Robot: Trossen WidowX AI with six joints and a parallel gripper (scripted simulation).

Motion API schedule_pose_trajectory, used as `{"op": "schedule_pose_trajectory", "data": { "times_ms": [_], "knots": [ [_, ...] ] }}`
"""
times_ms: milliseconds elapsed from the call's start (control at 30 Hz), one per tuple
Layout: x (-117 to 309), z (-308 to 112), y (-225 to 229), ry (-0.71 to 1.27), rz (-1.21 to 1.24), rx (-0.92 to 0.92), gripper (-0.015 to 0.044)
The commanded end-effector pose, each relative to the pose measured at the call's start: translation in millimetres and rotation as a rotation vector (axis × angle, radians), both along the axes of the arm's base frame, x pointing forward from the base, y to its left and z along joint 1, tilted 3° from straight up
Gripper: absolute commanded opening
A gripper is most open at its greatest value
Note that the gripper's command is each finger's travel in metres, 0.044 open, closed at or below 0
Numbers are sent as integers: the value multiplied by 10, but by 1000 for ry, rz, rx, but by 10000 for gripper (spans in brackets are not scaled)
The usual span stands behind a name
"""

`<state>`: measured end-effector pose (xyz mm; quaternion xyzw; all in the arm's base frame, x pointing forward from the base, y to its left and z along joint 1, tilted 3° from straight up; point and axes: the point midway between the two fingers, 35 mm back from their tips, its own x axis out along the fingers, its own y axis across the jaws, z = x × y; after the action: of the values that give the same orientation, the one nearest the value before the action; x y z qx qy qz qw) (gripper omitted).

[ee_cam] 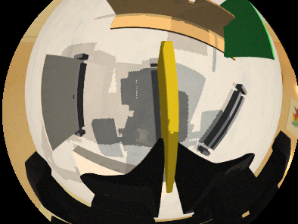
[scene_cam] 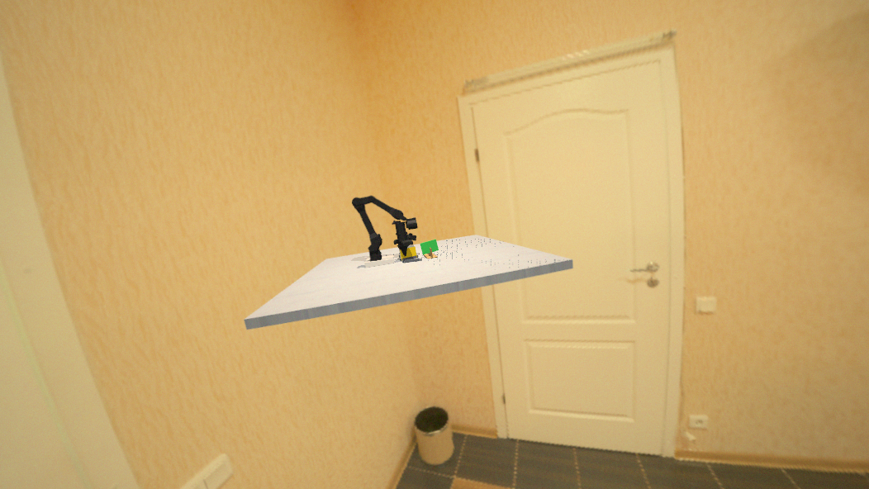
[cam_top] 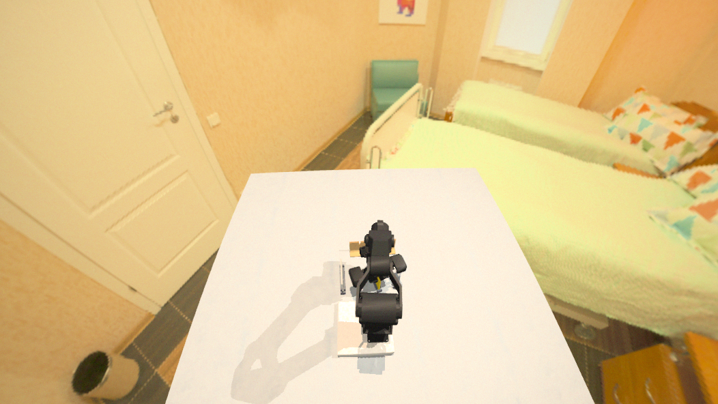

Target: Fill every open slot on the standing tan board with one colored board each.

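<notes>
- We've got the gripper point(cam_top: 377, 280) point(scene_cam: 405, 251) point(ee_cam: 165, 141) clenched on the yellow board point(cam_top: 378, 284) point(scene_cam: 411, 251) point(ee_cam: 169, 91), 1 finger per side.
- Yellow bd's upright, approx. edge-on in wrist cam, directly by the mid. dark holder point(ee_cam: 156, 102); we can't tell if its bottom is seated there.
- We see the tan board point(cam_top: 355, 249) point(ee_cam: 162, 23) standing past it, apart from yellow bd.
- Green board point(scene_cam: 429, 246) point(ee_cam: 250, 35) is upright & crosswise at tan bd's R end, wrist view.
- Grey panel point(ee_cam: 60, 99) stands by L holder point(cam_top: 342, 279) point(ee_cam: 81, 96), same view.
- R holder point(ee_cam: 224, 118) sits at an angle on the white table point(cam_top: 437, 211) point(scene_cam: 364, 279) point(ee_cam: 261, 79).
</notes>
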<state>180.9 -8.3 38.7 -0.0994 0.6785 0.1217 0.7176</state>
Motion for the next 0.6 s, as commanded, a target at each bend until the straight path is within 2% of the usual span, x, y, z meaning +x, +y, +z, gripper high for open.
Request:
{"op": "schedule_pose_trajectory", "data": {
  "times_ms": [0,567],
  "knots": [
    [-14,-15,1,4,-6,0,0],
    [-25,257,-12,4,-6,0,0]
  ]
}}
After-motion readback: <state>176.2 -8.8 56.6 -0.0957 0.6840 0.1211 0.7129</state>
